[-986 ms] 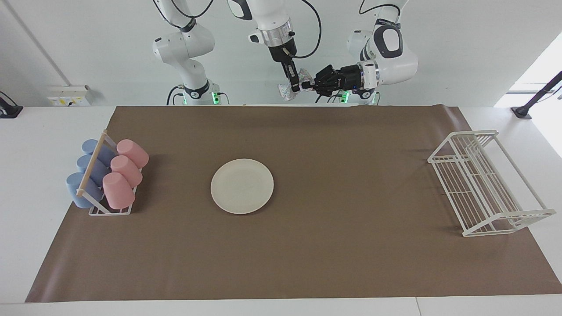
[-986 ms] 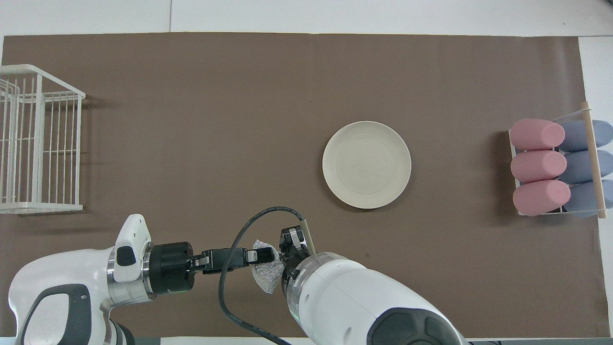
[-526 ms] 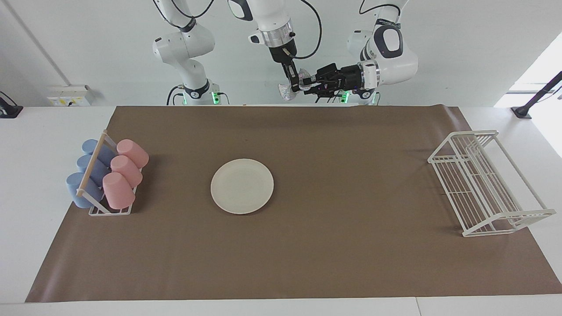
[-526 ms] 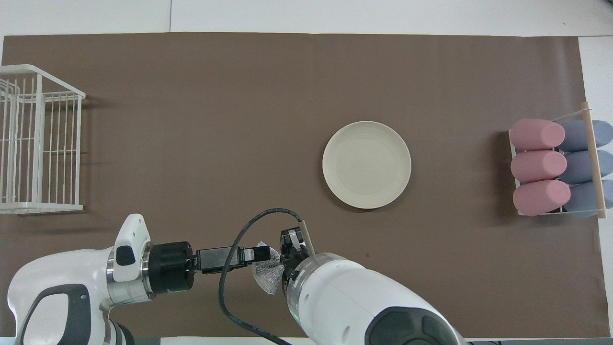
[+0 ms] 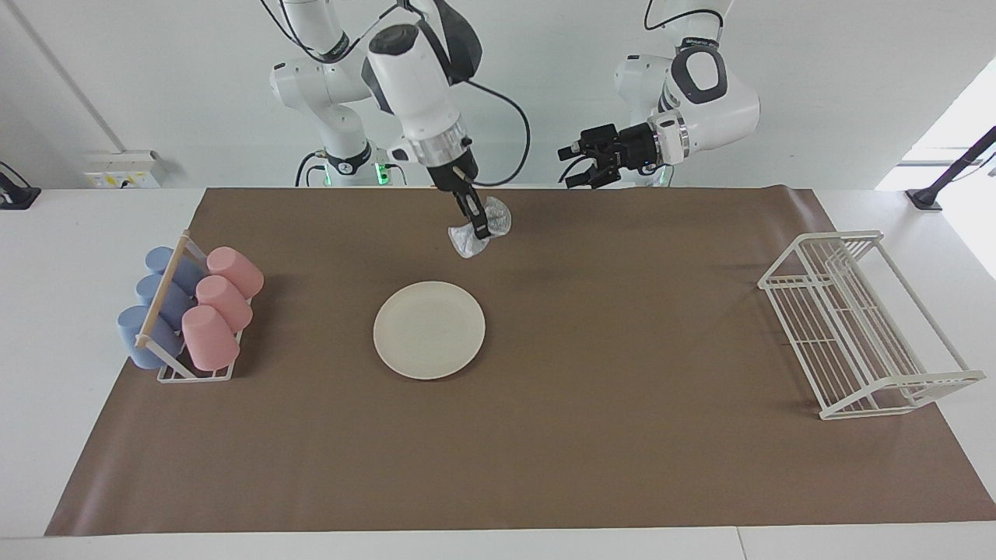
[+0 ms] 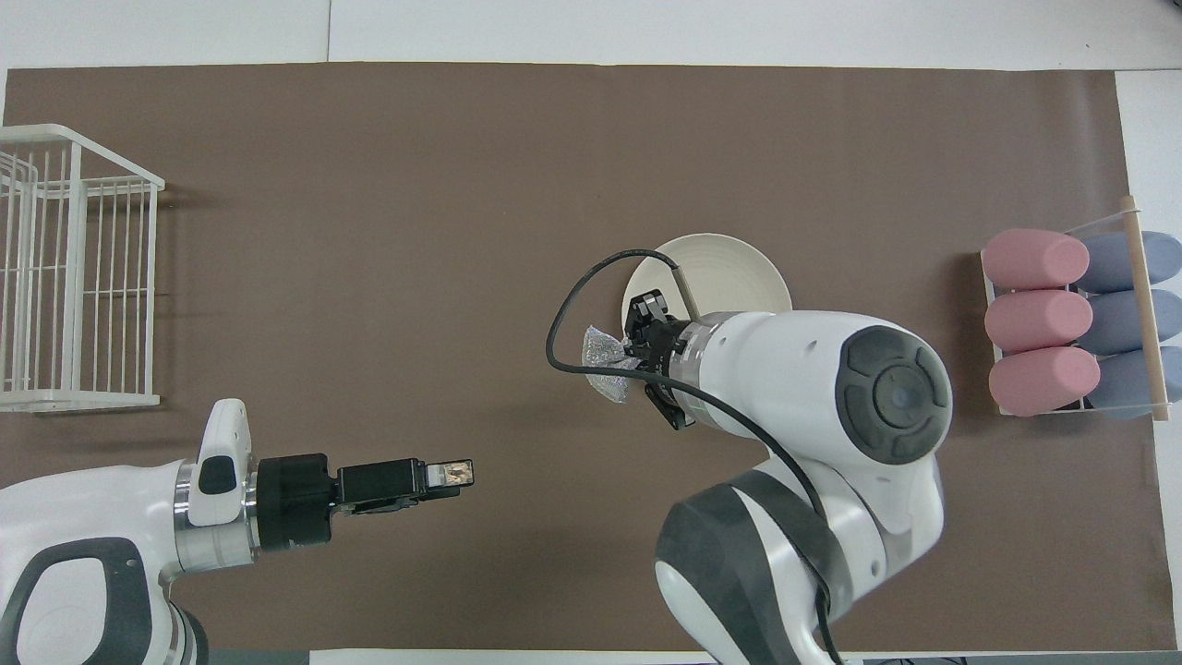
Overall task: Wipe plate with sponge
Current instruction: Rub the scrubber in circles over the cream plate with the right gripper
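Plate [image 5: 429, 330]: one, mid-mat
Sponge [image 5: 476, 227]: one, pinched in right gripper [image 5: 481, 230] over mat
Left gripper [image 5: 573, 165]: fingers apart, empty
Cups: three pink [image 5: 221, 304], three blue [image 5: 156, 303]
Wire rack [image 5: 860, 323]: one
Writing: none legible

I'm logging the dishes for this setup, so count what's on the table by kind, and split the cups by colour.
Pink cups: 3
Blue cups: 3
Plate: 1
Sponge, held up by the right pincer: 1
Cup rack: 1
White wire rack: 1
Total: 10
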Action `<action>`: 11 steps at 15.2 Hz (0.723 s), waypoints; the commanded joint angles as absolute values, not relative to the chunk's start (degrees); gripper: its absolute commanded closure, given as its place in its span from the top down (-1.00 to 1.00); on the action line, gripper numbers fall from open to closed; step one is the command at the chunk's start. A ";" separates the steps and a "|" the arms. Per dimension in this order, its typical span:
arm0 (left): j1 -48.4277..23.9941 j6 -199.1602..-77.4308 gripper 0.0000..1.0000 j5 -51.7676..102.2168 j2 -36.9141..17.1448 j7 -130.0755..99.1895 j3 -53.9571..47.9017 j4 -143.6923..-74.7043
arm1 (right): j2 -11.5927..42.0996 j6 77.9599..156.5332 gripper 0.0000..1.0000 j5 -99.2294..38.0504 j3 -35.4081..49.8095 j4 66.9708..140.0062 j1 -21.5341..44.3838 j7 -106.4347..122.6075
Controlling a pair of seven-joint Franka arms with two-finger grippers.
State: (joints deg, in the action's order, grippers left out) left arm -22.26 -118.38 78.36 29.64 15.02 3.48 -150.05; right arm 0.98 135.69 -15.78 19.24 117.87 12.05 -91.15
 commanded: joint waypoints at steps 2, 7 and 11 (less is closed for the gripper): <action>-19.43 -118.22 1.00 64.99 29.80 14.50 3.34 -150.12 | 7.90 148.59 -1.00 -15.73 19.95 123.46 9.68 -85.19; -16.89 -118.22 1.00 49.16 27.25 13.71 3.34 -147.57 | 12.92 153.19 -1.00 -15.73 19.86 125.68 8.18 -79.02; -14.60 -118.21 1.00 38.78 25.84 13.71 3.34 -146.16 | 16.87 156.07 -1.00 -15.73 19.86 126.73 5.37 -71.83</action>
State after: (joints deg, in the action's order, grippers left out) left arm -15.91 -118.40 43.00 27.33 14.29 3.62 -147.85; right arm 14.87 152.54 -15.75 19.10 125.57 7.46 -76.56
